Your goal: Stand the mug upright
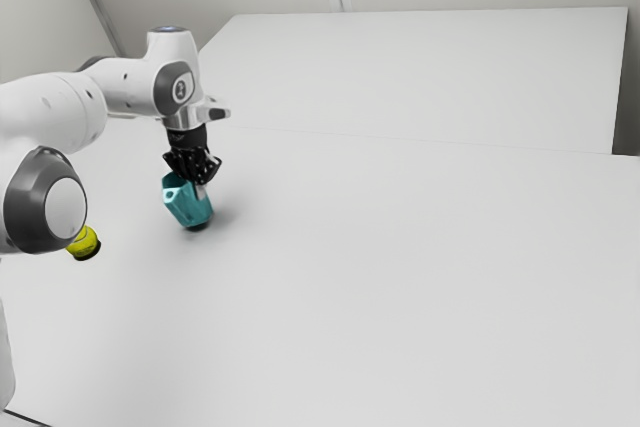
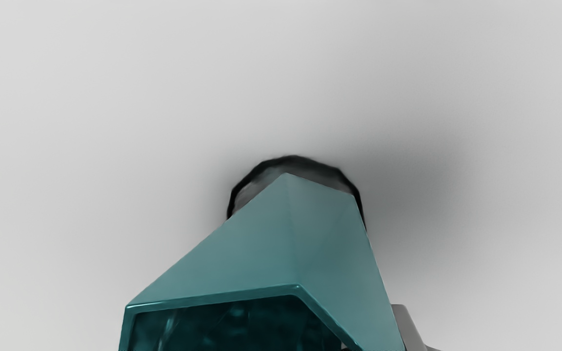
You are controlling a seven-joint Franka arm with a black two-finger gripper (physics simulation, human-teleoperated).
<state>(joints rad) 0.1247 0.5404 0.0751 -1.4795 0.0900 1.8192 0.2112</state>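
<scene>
A teal mug [image 1: 188,205] leans at a slant over a small, dark-rimmed round piece [image 2: 294,163], which serves here as the landmark. The mug's mouth is raised and tips toward the exterior view's left, while its narrower end points down at the landmark. Whether the landmark is a separate object under the mug or the mug's own foot cannot be told, nor whether the two touch.

The black tool [image 1: 199,190], at the end of a white robot arm [image 1: 170,82], is above the landmark. It appears narrowed on the mug's wall near the mouth, one grey finger [image 2: 407,326] against the outside and a dark bit of the other just within the rim. A yellow object with a black end [image 1: 82,239] is well apart from the landmark, toward the exterior view's left. All are at a pale table [image 1: 400,267].

The step in hand seems to be righting the mug: it is partly upright, with some tilt left. The next move calls for turning the wrist gently until the mouth faces straight up, then lowering the base flat before letting go. Released at this slant, the mug could topple.
</scene>
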